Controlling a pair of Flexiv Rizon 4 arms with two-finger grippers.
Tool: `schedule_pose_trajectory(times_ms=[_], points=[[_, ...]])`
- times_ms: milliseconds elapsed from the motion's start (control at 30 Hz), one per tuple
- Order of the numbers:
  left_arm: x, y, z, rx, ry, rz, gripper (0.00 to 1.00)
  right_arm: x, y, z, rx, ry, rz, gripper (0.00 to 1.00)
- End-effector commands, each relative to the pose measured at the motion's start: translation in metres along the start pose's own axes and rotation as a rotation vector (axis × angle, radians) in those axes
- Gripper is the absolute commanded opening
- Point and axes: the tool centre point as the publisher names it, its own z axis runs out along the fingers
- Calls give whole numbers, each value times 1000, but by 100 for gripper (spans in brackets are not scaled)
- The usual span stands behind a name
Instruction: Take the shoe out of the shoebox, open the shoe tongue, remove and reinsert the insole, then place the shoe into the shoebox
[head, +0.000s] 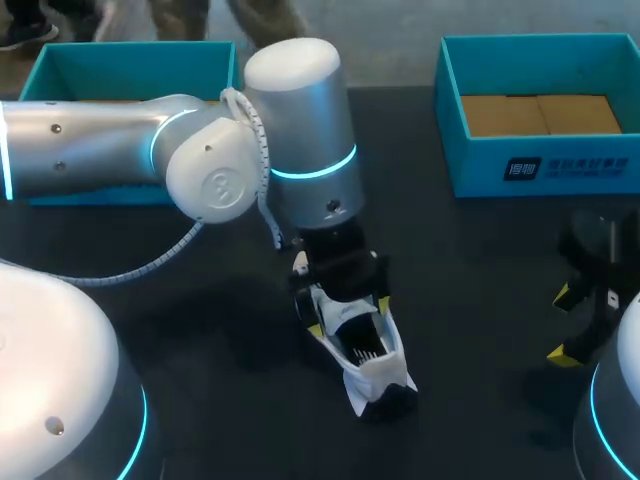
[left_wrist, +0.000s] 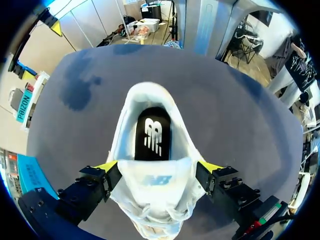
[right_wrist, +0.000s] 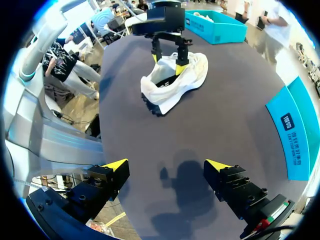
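Note:
A white shoe (head: 365, 350) stands on the dark table near the middle, its opening facing up. In the left wrist view the black insole (left_wrist: 152, 139) lies inside the shoe (left_wrist: 150, 200), behind the pulled-up white tongue. My left gripper (head: 349, 315) hangs over the shoe. It is open wide (left_wrist: 159, 167), with one yellow-tipped finger close against each side of the midfoot. My right gripper (head: 562, 324) is open at the table's right side with nothing between its fingers (right_wrist: 167, 165). From there the shoe (right_wrist: 172, 80) and the left gripper (right_wrist: 169, 57) show far ahead.
A teal box (head: 540, 165) with brown cardboard inside stands at the back right. A second teal box (head: 130, 60) sits at the back left, partly hidden behind my left arm (head: 200, 150). Bare dark tabletop lies between the shoe and the right gripper.

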Motion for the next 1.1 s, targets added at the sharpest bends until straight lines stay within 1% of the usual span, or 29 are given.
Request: schedule_pose_trajectory(times_ms=[33,500,600,733,767,800,833,867,900,933,967,1033,1100], points=[[-3,9,0,-4,10,-6,100,2,-1,1,-1,-5,0,100],[-2,30,-24,-50,-11,-48,100,2,-1,1,-1,-5,0,100],[-1,32,-33,-62,-21,-52,95,2,-1,1,-1,-5,0,100],[-2,30,-47,-82,-39,-41,91,2,-1,1,-1,-5,0,100],[-3,28,-50,-87,-45,-36,89,2,-1,1,-1,-5,0,100],[-3,27,-53,-90,-50,-35,84,2,-1,1,-1,-5,0,100],[-4,25,-56,-90,-56,-31,75,2,-1,1,-1,-5,0,100],[-4,24,-59,-87,-61,-29,63,2,-1,1,-1,-5,0,100],[-5,22,-61,-90,-64,-26,55,2,-1,1,-1,-5,0,100],[-5,21,-63,-93,-64,-24,49,2,-1,1,-1,-5,0,100],[-5,20,-65,-95,-66,-20,46,2,-1,1,-1,-5,0,100],[-5,18,-70,-97,-68,-17,44,2,-1,1,-1,-5,0,100],[-5,16,-73,-98,-68,-12,38,2,-1,1,-1,-5,0,100]])
